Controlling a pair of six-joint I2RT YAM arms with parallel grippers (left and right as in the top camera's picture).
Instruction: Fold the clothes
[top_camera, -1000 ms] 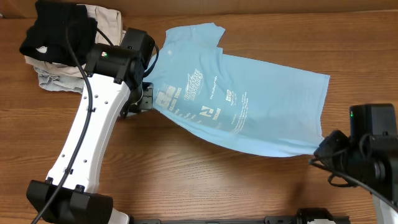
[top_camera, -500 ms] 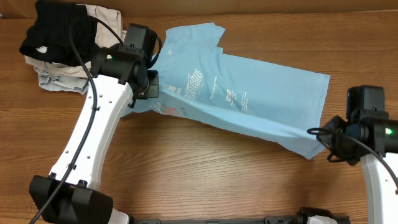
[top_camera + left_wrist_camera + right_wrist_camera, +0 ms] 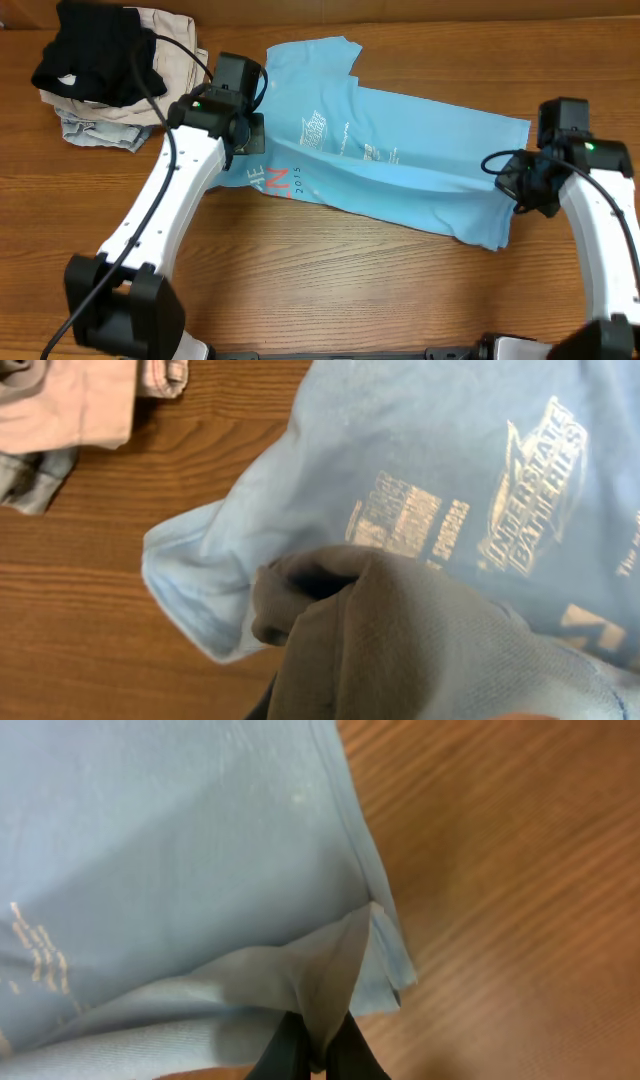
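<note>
The wooden bench [image 3: 330, 290] is carrying everything here, and your light blue T-shirt [image 3: 420, 140] is lying spread across the middle of it, running from the back left toward the right side. One short sleeve is pointing at the back edge. The near hem is being lifted and doubled over onto the body of the shirt, so a long ridge of cloth is running between your two arms, and the pink and white lettering [image 3: 280, 180] with "2015" is showing on the turned-over part near the left end.

Your left arm [image 3: 160, 220] is reaching in from the front left and your right arm [image 3: 600, 230] from the front right.

The pile of folded clothes [image 3: 105, 105] is sitting at the back left corner, just beside the shirt but not touching it as far as I can see. A black garment [image 3: 90, 55] is lying on top.

Your left fingers [image 3: 248, 138] are closed on the shirt's left edge; in the wrist view they're mostly buried under cloth. Your right fingers [image 3: 283, 1055] are pinching the hem corner tight, with the cloth bunching up between them.

The white chest print [image 3: 530, 490] is facing up.
</note>
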